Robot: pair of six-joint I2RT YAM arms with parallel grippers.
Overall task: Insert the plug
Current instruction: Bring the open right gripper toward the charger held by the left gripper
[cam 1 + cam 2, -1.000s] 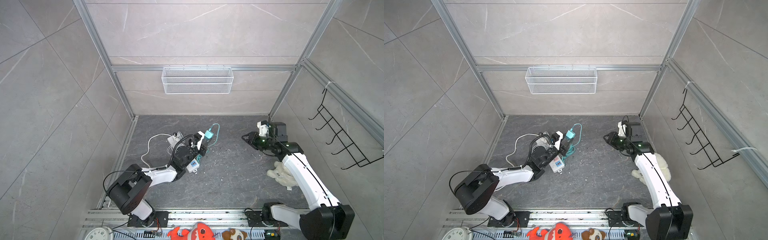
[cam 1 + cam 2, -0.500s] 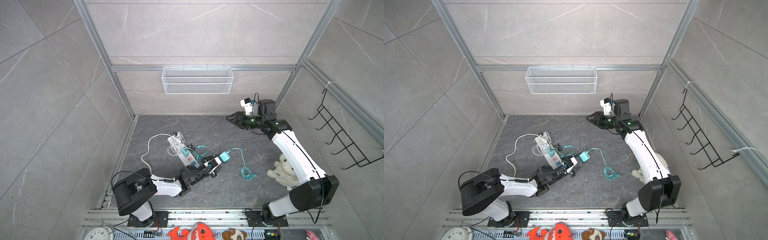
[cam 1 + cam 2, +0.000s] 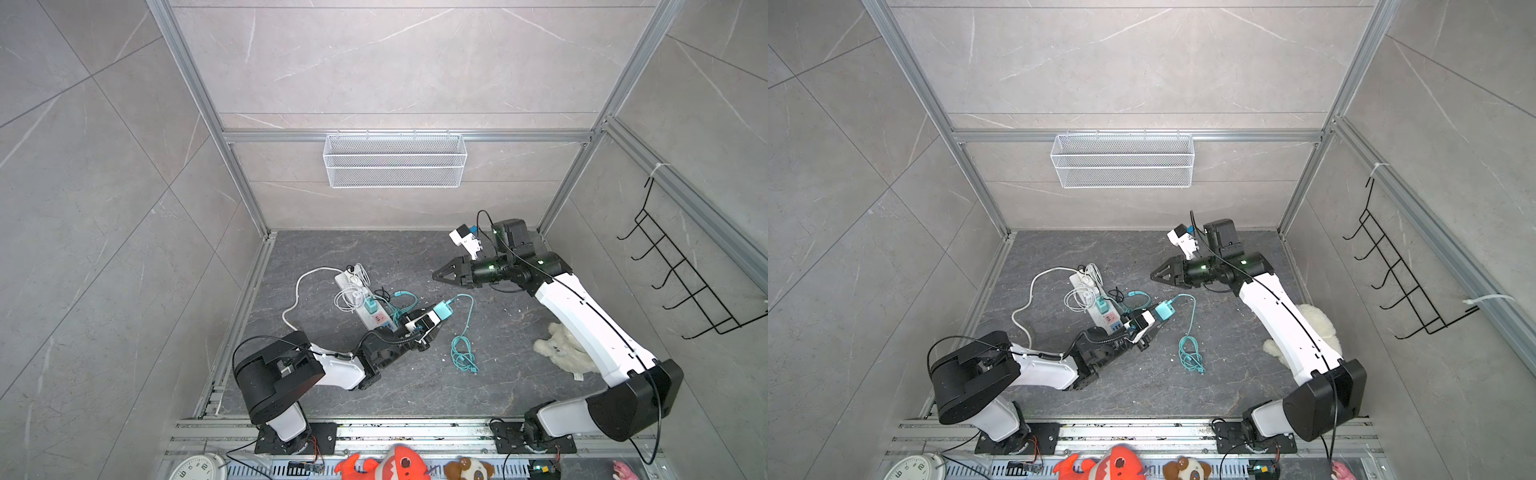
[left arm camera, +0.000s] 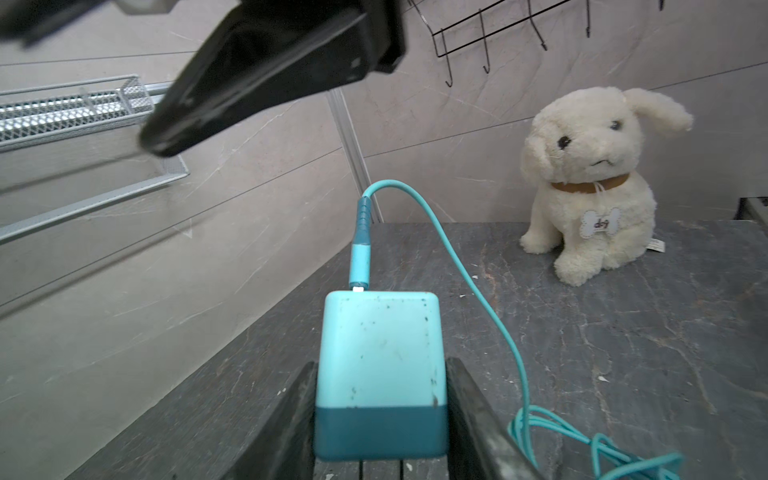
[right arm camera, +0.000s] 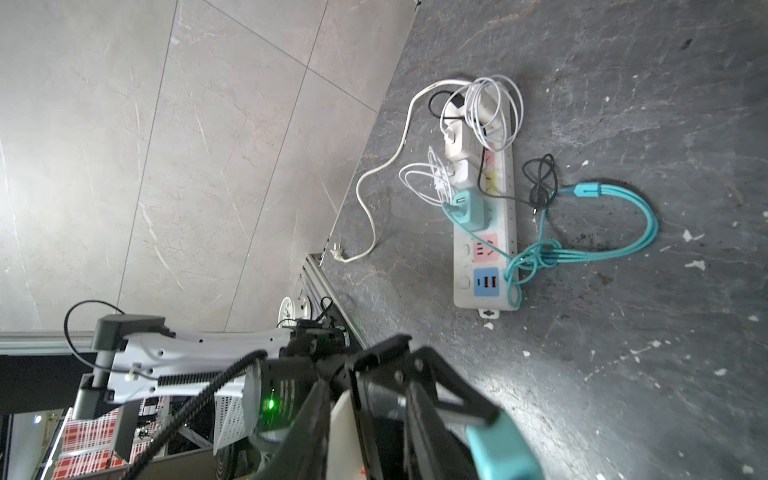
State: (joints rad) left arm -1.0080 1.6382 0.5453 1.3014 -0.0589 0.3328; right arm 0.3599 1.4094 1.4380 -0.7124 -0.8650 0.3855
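Just beside the power strip point(image 3: 374, 318), the left gripper point(image 3: 433, 318) pinches the teal plug point(image 4: 380, 353) by its flat sides; it looks light, rigid, probably slick.

Counting what's sitting in the booth.
- Arms point(image 3: 582, 316): two.
- Grippers: two, left gripper point(image 3: 436, 316) and right gripper point(image 3: 436, 275).
- Strip point(image 5: 486, 301): one.
- Teal plugs: two, held plug point(image 4: 380, 353) and seated plug point(image 5: 469, 208).
- White plugs point(image 5: 457, 145): I'm making out two, with coils hiding any more.
- Teal cables: two, loose cable point(image 3: 462, 357) and knotted cable point(image 5: 540, 254).
- Black cable point(image 5: 539, 193): one.
- Plush dog point(image 4: 594, 187): one.
- Basket point(image 3: 395, 162) and rack point(image 3: 685, 266): one each.
- Clock point(image 3: 198, 469): one.
- Small toys point(image 3: 399, 463) lining the front: three.
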